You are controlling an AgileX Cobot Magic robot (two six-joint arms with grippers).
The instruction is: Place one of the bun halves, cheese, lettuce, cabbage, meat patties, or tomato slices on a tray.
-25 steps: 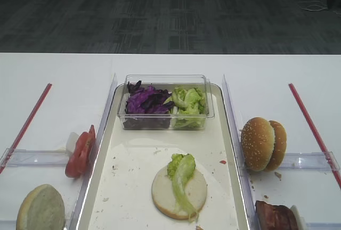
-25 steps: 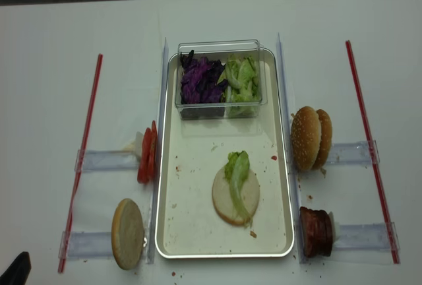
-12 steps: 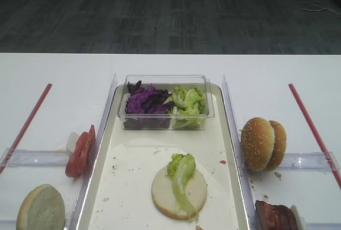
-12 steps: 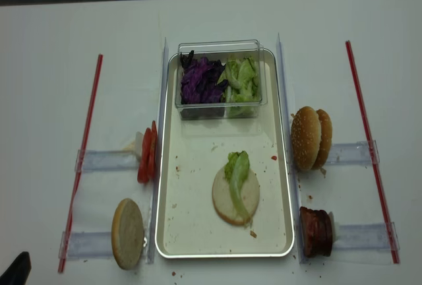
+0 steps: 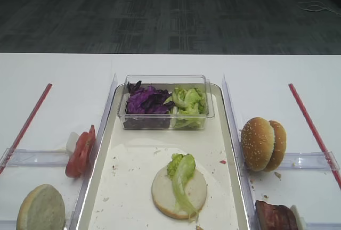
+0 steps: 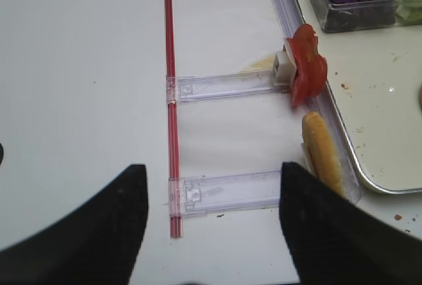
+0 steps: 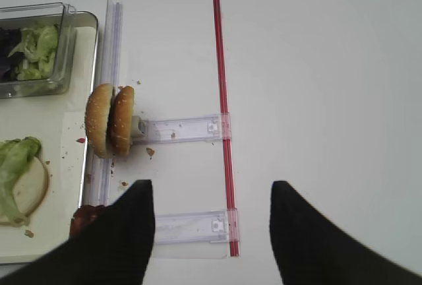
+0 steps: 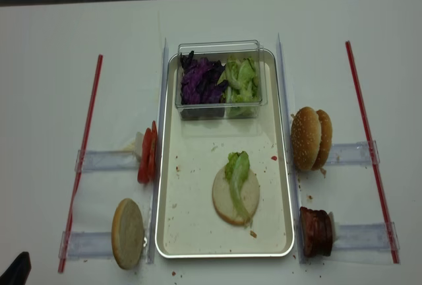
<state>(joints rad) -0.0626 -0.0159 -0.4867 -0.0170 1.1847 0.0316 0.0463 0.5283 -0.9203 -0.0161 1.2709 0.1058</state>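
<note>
the right pincer (image 7: 210, 232) hangs open and empty over the table (image 7: 316, 67). the tray (image 7: 90, 74), a bun half (image 7: 26, 183) with lettuce (image 7: 14, 159) on it, lies to its left.

the left pincer (image 6: 210, 222) is open too.

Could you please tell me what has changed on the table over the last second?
Nothing has visibly changed. The bun half with the lettuce strip on it lies in the same spot on the tray, and the clear tub, tomato slices, sesame buns and meat patties sit where they were. Nothing was taken hold of or let go.
</note>
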